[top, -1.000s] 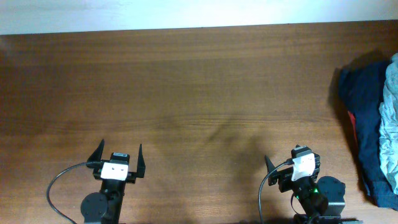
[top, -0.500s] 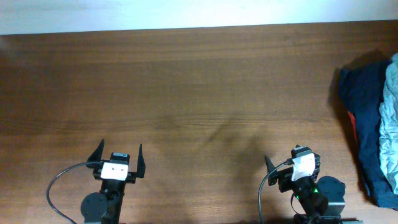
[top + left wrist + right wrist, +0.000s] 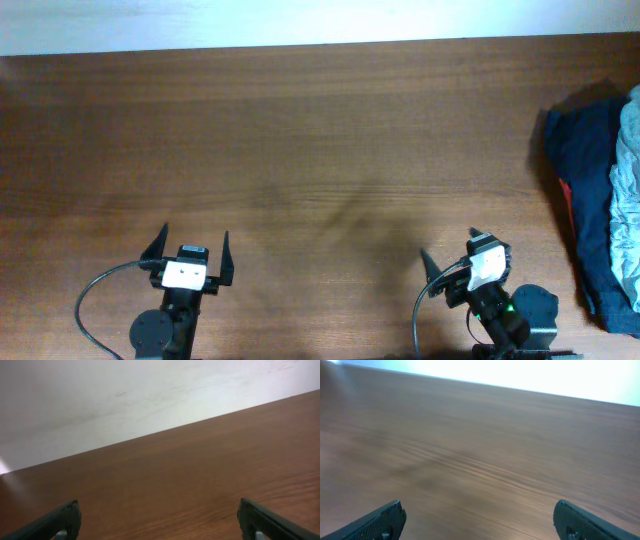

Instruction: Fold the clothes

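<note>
The pale grey-blue T-shirt (image 3: pixel 628 200) lies crumpled at the table's far right edge, partly cut off by the overhead view, on top of a dark navy garment (image 3: pixel 580 180). My left gripper (image 3: pixel 190 240) is open and empty near the front left; its fingertips frame bare wood in the left wrist view (image 3: pixel 160 517). My right gripper (image 3: pixel 450 255) is open and empty near the front right, well left of the T-shirt. Its wrist view (image 3: pixel 480 517) shows blurred bare wood and the pale wall beyond. No wrist view shows the T-shirt.
The navy garment shows a red patch (image 3: pixel 567 200) and lies bunched at the table's far right edge. A brown wooden table (image 3: pixel 300 150) fills the view, with a pale wall (image 3: pixel 125 390) behind its far edge.
My right gripper has shifted slightly left and turned; its wrist view is motion-blurred. The left arm and the garments have not moved.
</note>
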Robot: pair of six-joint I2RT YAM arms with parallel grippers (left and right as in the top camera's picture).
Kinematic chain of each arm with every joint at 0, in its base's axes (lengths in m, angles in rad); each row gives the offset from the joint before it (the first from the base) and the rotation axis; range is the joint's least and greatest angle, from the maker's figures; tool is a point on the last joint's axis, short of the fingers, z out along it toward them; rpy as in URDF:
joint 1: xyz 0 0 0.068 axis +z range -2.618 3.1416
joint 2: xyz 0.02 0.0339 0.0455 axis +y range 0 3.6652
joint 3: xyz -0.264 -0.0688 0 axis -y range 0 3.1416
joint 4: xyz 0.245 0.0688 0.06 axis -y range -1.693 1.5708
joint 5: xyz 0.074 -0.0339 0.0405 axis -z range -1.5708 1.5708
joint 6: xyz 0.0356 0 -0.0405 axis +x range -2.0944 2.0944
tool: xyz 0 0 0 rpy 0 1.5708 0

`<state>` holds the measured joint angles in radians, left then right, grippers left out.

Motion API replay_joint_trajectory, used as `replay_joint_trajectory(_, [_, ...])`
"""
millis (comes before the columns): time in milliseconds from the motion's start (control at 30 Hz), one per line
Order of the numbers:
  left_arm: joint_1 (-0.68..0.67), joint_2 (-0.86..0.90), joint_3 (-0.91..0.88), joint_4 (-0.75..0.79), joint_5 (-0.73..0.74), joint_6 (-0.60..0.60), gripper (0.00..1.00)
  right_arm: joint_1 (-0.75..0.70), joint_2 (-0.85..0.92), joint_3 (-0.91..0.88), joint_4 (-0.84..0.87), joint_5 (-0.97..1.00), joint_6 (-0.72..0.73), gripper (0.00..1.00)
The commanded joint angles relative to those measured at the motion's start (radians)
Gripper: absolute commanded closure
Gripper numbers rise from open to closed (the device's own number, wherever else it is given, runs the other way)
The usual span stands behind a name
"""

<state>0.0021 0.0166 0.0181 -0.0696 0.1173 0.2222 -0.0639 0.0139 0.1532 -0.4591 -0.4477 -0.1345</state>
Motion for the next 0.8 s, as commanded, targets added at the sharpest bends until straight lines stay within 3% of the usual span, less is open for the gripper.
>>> replay_joint_trajectory(0, [-0.004, -0.010, -0.009, 0.010, 0.121, 0.003, 0.00, 0.005, -0.010, -0.005, 0.026, -0.346, 0.065, 0.01])
replay_joint_trajectory(67, [-0.004, -0.010, -0.008, 0.014, 0.189, -0.091, 0.00, 0.005, -0.011, -0.005, 0.050, -0.383, 0.065, 0.01])
replay_joint_trajectory(200, [-0.004, -0.010, -0.008, 0.018, 0.319, -0.167, 0.00, 0.005, -0.010, -0.005, 0.140, -0.467, 0.076, 0.01])
replay_joint_trajectory(367, [-0.004, -0.010, 0.011, 0.084, 0.332, -0.315, 0.00, 0.004, -0.010, 0.008, 0.265, -0.456, 0.224, 0.01])
replay_joint_trajectory(467, [-0.004, -0.003, 0.090, 0.061, 0.332, -0.335, 0.00, 0.005, 0.001, 0.072, 0.278, -0.387, 0.343, 0.01])
replay_joint_trajectory(567, [-0.004, 0.118, 0.298, -0.128, 0.247, -0.334, 0.00, 0.004, 0.104, 0.237, 0.214, -0.277, 0.379, 0.01])
replay_joint_trajectory(767, [-0.004, 0.496, 0.643, -0.318, 0.161, -0.270, 0.00, 0.005, 0.455, 0.542, -0.054, -0.006, 0.375, 0.01])
